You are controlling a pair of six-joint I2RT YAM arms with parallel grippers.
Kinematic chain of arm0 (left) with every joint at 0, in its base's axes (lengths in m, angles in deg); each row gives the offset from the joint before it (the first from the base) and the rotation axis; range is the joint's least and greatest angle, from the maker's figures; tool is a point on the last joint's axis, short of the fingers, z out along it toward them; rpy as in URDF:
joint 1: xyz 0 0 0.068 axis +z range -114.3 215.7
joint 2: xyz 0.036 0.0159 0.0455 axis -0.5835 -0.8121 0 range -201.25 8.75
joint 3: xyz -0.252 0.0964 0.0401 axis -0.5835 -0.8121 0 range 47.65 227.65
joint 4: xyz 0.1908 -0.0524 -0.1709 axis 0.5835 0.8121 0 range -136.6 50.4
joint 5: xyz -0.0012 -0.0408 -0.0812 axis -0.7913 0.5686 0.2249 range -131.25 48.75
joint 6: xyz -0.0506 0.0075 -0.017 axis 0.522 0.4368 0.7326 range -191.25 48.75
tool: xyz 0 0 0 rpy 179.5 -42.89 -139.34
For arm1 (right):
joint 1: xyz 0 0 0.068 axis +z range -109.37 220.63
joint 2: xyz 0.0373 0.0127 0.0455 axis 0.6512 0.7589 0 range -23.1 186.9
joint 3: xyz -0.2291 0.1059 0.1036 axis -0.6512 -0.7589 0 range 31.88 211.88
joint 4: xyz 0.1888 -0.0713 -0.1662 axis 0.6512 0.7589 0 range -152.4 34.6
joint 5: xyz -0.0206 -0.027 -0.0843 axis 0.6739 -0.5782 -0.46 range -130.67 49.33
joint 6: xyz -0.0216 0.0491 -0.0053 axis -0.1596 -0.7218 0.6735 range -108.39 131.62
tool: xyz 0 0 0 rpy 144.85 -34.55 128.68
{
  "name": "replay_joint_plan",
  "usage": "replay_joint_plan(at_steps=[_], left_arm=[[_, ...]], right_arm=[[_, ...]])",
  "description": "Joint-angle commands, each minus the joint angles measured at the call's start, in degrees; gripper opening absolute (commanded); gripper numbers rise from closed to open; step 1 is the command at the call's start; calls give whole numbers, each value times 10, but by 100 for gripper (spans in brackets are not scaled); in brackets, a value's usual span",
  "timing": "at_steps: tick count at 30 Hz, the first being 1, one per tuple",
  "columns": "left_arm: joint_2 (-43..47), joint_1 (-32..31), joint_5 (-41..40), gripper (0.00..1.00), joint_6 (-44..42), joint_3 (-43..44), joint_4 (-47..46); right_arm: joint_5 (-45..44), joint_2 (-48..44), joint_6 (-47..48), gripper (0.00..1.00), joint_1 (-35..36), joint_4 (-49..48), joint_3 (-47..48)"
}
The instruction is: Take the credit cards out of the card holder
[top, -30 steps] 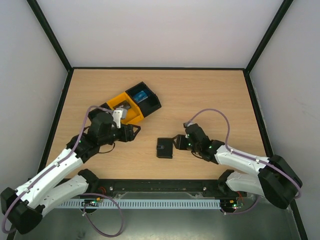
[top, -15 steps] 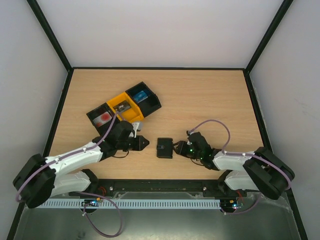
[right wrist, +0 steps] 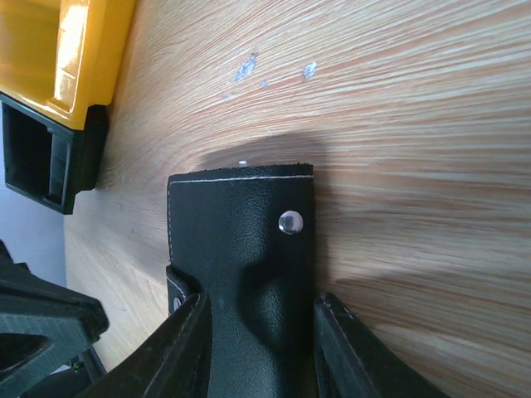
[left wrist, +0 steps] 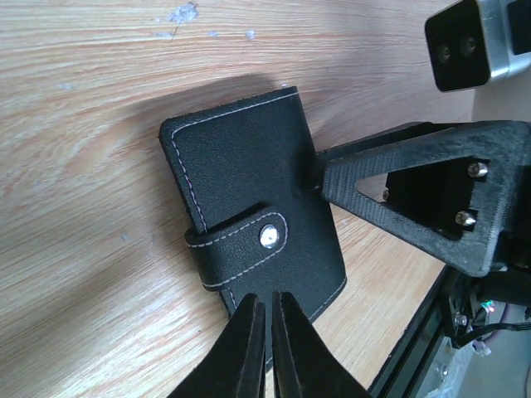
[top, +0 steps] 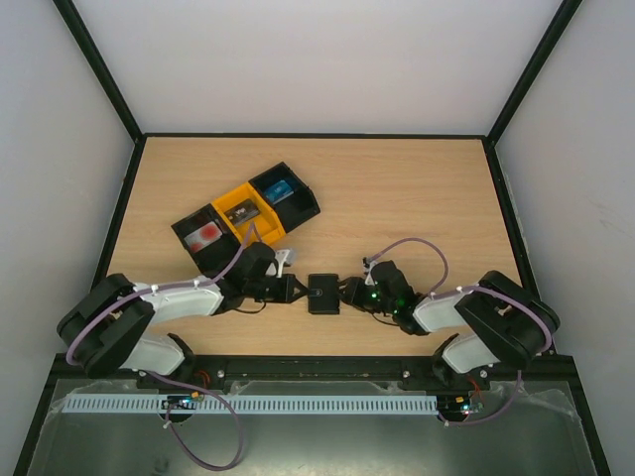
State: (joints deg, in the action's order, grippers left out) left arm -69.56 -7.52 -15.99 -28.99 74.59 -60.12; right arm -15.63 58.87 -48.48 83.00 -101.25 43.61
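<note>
The black card holder (top: 323, 294) lies closed on the table, its snap strap (left wrist: 241, 240) fastened. No credit cards show in it. My right gripper (right wrist: 264, 303) is part open at the holder's (right wrist: 245, 232) right edge. My left gripper (left wrist: 267, 305) is shut and holds nothing. Its tips sit over the holder's (left wrist: 241, 174) edge just below the strap. The two grippers (top: 298, 290) (top: 349, 292) face each other across the holder. A blue card (top: 281, 189) and a red card (top: 205, 235) lie in bins.
A row of bins stands behind the left arm: a black bin (top: 198, 226), a yellow bin (top: 260, 220) with a dark card, and a black bin (top: 303, 203). The yellow bin's corner (right wrist: 83, 58) shows in the right wrist view. The table's front edge (left wrist: 415, 348) is near.
My left arm came down from the bins to the holder's left side and its jaws closed. My right gripper came to the holder's right edge, still part open, and pushed slightly left.
</note>
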Motion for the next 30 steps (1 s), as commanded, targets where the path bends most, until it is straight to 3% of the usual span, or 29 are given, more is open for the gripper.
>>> replay_joint_plan(at_steps=[1, 12, 21, 30], left_arm=[[-20, -4, -5, 7, -5, -19, -32], [-62, -4, 2, 8, -7, -30, -58], [-71, -4, 5, 7, -12, -33, -58], [-62, -4, 4, 5, -8, -46, -70]], right_arm=[[31, 32, -32, 35, -1, -51, -6], [63, 90, -65, 36, 0, -132, -4], [69, 71, -56, 34, 8, -129, 3], [59, 6, -39, 5, 22, -94, 9]])
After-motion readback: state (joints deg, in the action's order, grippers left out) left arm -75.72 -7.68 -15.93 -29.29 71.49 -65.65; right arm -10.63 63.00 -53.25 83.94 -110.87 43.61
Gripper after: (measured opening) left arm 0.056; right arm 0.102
